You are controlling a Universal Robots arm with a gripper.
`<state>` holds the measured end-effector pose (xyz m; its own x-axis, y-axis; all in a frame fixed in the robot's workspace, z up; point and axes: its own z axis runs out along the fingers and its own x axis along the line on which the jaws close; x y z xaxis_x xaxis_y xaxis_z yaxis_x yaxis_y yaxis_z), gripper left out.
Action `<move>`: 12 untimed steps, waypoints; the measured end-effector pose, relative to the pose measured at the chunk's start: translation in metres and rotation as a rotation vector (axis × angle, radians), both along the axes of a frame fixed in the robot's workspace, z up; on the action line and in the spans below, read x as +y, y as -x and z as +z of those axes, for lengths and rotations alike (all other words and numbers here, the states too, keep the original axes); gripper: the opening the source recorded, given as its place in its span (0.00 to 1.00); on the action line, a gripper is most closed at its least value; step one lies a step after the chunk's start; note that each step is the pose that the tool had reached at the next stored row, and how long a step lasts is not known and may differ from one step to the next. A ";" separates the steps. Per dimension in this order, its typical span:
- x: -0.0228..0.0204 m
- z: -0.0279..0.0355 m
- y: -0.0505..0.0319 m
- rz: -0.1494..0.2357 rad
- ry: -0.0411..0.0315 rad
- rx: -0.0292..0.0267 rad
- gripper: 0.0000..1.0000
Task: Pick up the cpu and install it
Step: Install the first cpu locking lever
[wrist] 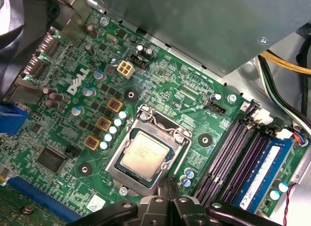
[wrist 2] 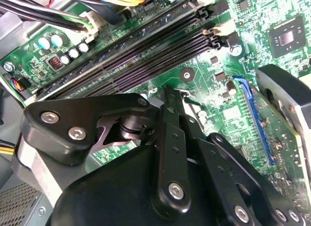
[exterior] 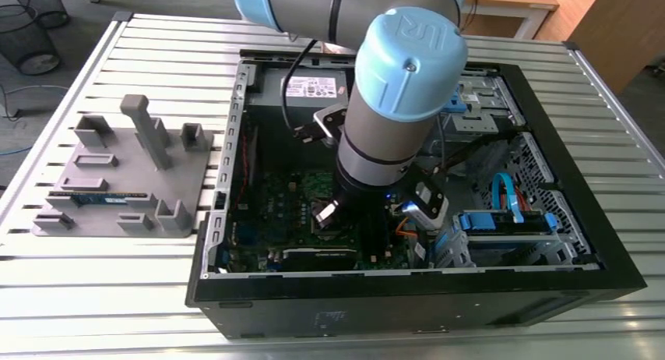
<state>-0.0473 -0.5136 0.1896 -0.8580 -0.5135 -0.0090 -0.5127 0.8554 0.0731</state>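
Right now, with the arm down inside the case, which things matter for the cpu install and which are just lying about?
Part of the job:
- cpu, sitting within the socket frame
- gripper, close beside it
- motherboard
- computer case

Lying about:
- fixture plate
- memory stick on that plate
- wire bin off the table

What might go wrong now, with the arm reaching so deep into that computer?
The cpu lies in its socket with the gripper right beside it; a nudge might shift the chip or scrape the small capacitors nearby. In the exterior view the arm stands close to a black cable inside the case, so it could snag it.
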 end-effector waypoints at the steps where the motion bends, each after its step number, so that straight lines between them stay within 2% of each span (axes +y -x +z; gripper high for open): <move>1: 0.0000 -0.0002 -0.0005 0.000 0.0000 -0.0001 0.11; 12: 0.0001 -0.0014 -0.0028 0.000 -0.0001 -0.0007 0.11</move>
<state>-0.0446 -0.5135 0.1882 -0.8579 -0.5137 -0.0096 -0.5129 0.8553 0.0729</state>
